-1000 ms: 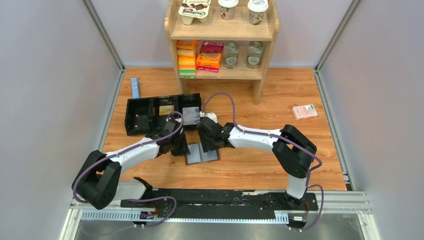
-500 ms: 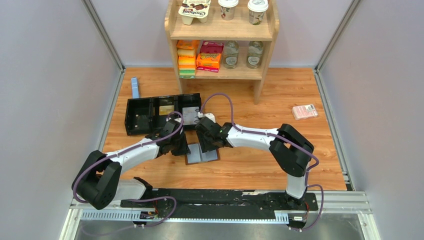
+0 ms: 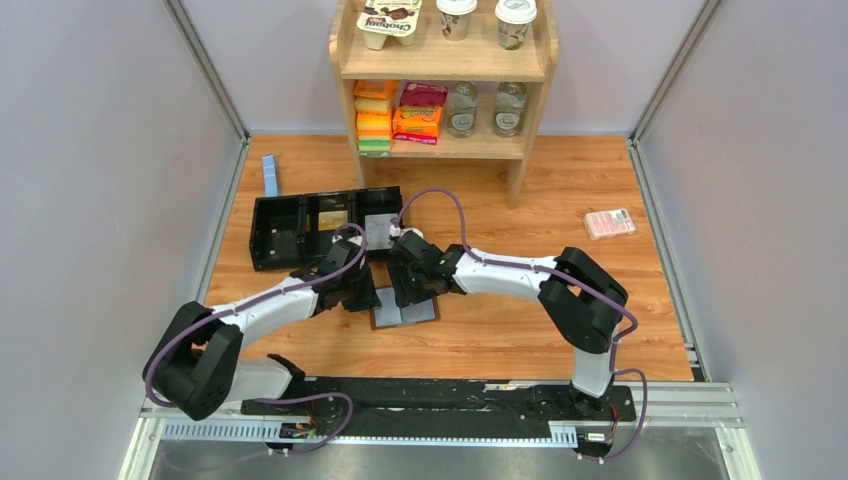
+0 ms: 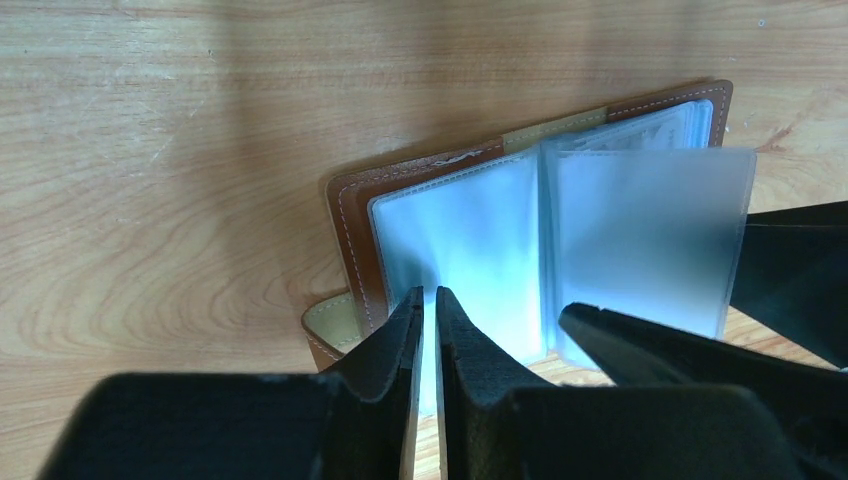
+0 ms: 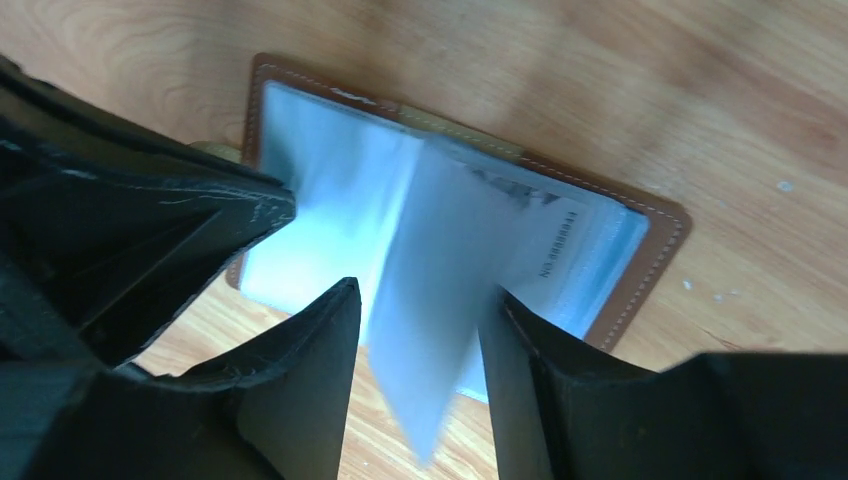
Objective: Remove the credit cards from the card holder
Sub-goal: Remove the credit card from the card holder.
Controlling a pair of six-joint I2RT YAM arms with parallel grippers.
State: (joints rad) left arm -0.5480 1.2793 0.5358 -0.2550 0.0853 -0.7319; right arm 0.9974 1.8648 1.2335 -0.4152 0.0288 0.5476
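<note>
Now shifted left from a second ago, straddling a raised sleeve (image 5: 430, 330) of the card holder (image 3: 405, 310) open on the bench (image 3: 500, 330), with right gripper (image 5: 420, 295) spread and left gripper (image 4: 428, 297) pinched on its left leaf, credit cards (image 5: 545, 235) still pocketed.

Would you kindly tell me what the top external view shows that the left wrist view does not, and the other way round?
Only the top external view shows the wooden shelf, the black tray, the pink packet and the blue strip. Only the left wrist view shows, close up, the left claw pinched on a clear sleeve of the card holder, and its stitched brown edge. Both show the holder lying open on the wooden table.
</note>
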